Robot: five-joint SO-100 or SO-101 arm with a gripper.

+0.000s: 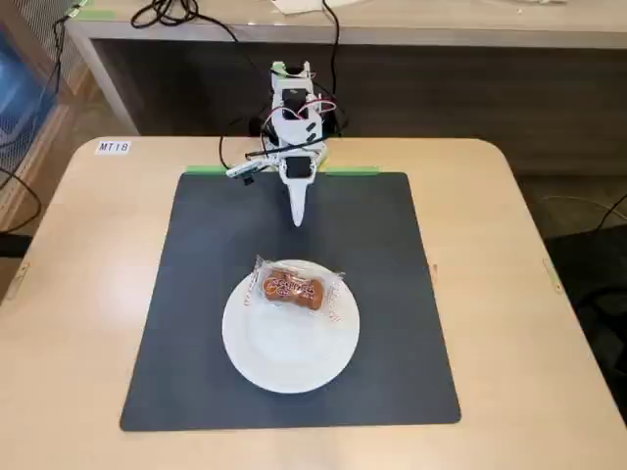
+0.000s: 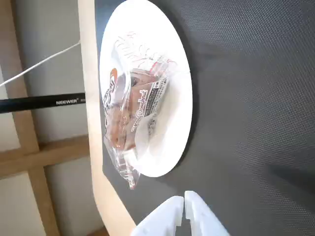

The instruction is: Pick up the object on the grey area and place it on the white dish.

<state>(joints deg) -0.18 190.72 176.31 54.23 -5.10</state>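
Note:
The wrapped brown pastry (image 1: 294, 289) lies on the upper part of the white dish (image 1: 284, 357), which sits on the dark grey mat (image 1: 392, 323). My gripper (image 1: 298, 217) is shut and empty, folded back near the mat's far edge, well clear of the dish. In the wrist view the white fingertips (image 2: 197, 216) meet at the bottom edge around my gripper (image 2: 184, 202). There the pastry (image 2: 130, 113) in its crinkly wrapper rests on the dish (image 2: 174, 98), above the mat (image 2: 256, 98).
The mat lies on a light wooden table (image 1: 529, 255). Green tape (image 1: 206, 169) marks the mat's far edge beside the arm's base. Cables (image 1: 176, 15) run over a bench behind the table. A black tripod leg (image 2: 44, 102) shows beyond the table edge.

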